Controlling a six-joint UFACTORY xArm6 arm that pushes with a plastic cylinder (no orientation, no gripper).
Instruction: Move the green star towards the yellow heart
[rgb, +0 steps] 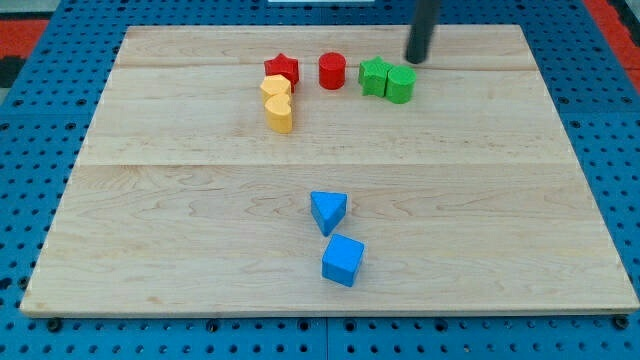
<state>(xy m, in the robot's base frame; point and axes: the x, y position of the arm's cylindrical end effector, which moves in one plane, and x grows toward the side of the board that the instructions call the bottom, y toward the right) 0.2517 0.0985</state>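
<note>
The green star (374, 76) lies near the view's top, right of centre, touching a green round block (401, 85) on its right. The yellow heart (280, 114) lies to the left, just below a yellow block (276, 89) of unclear shape. My tip (415, 59) is a dark rod end just above and to the right of the green round block, a short gap from it, and up and right of the green star.
A red star (283, 69) sits above the yellow blocks. A red cylinder (332, 71) stands between the red star and the green star. A blue triangle (328, 211) and a blue cube (343, 260) lie near the view's bottom centre. The wooden board (150, 220) rests on a blue pegboard.
</note>
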